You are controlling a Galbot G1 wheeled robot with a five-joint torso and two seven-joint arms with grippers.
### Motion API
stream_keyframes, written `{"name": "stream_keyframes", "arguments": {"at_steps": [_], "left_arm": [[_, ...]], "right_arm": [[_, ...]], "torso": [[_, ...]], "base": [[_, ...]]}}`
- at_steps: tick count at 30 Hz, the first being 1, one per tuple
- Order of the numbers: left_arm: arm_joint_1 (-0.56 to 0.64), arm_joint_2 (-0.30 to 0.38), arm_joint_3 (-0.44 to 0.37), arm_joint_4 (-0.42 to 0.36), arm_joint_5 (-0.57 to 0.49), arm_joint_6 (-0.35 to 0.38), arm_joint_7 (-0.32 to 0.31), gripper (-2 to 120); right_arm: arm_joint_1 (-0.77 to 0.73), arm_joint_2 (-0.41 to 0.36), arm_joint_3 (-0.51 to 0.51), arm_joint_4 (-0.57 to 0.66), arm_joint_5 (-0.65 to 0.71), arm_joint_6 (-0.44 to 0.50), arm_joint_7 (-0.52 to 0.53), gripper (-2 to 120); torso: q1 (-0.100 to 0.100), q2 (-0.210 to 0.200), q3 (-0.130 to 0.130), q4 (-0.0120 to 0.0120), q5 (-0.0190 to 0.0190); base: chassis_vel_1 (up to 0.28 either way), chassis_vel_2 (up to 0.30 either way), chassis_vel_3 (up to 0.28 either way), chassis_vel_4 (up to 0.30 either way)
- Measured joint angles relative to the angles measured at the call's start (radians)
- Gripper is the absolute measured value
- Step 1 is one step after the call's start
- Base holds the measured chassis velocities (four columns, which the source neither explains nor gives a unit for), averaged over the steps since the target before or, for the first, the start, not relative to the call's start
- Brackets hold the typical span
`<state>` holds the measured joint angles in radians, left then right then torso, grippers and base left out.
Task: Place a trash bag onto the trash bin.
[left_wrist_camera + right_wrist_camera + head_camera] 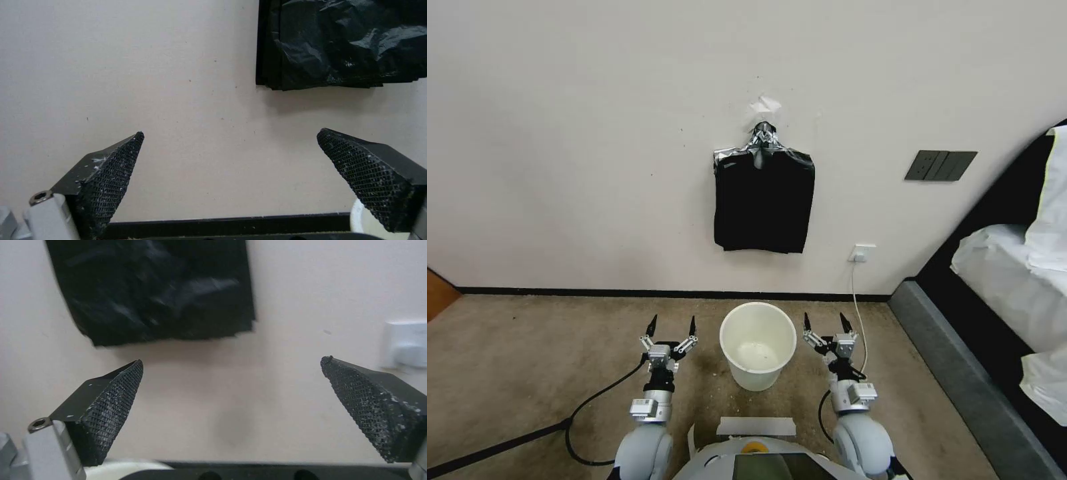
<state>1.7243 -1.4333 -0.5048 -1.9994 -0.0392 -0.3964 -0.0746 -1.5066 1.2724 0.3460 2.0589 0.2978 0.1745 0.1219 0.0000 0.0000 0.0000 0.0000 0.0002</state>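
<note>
The cream-white trash bin (755, 377) stands upright on the carpet in front of me, its inside bare. My left gripper (673, 323) is open just left of the bin, and my right gripper (824, 320) is open just right of it; neither touches it. Both point at the wall. A flat bundle of black trash bags hangs from a silver clip on the wall above the bin. Beyond the open left gripper (231, 133) is the bundle's lower corner (342, 43). The bundle (155, 290) also hangs beyond the open right gripper (233, 360).
A bed (1014, 267) with a dark frame runs along the right side. A white wall socket (862, 253) with a cable hanging to the floor sits right of the bin. A black cable (594, 400) crosses the carpet on the left. Grey tape (757, 425) marks the floor.
</note>
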Motion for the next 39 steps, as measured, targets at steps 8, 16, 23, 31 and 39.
{"name": "stream_keyframes", "arguments": {"at_steps": [8, 16, 23, 31, 39], "left_arm": [[0.021, -0.005, -0.031, -0.010, 0.002, -0.005, 0.003, 100], [0.026, -0.012, -0.053, -0.018, 0.004, -0.005, 0.003, 100], [0.030, -0.014, -0.061, -0.025, 0.005, -0.005, 0.003, 100], [0.034, -0.014, -0.076, -0.033, 0.005, -0.006, 0.003, 100], [0.035, -0.015, -0.087, -0.037, 0.002, -0.009, 0.002, 100]], "right_arm": [[0.276, -0.133, -0.106, -0.028, 0.241, -0.080, 0.001, 100], [0.573, -0.141, -0.213, -0.113, 0.474, -0.141, 0.004, 100], [0.802, -0.077, -0.242, -0.202, 0.745, -0.178, 0.025, 100], [0.956, 0.004, -0.238, -0.329, 0.996, -0.199, 0.011, 100], [1.037, 0.061, -0.235, -0.417, 1.084, -0.210, -0.026, 100]], "torso": [[0.000, 0.000, 0.000, 0.0000, 0.0000], [0.000, 0.000, 0.000, -0.0003, -0.0001], [0.000, 0.000, 0.000, 0.0000, -0.0003], [0.000, 0.000, 0.000, 0.0001, -0.0002], [0.000, 0.000, 0.000, -0.0001, -0.0002]], "base": [[0.000, 0.000, 0.000, 0.000], [0.000, 0.000, 0.000, 0.000], [0.000, 0.000, 0.000, 0.000], [0.000, 0.000, 0.000, 0.000], [0.000, 0.000, 0.000, 0.000]]}}
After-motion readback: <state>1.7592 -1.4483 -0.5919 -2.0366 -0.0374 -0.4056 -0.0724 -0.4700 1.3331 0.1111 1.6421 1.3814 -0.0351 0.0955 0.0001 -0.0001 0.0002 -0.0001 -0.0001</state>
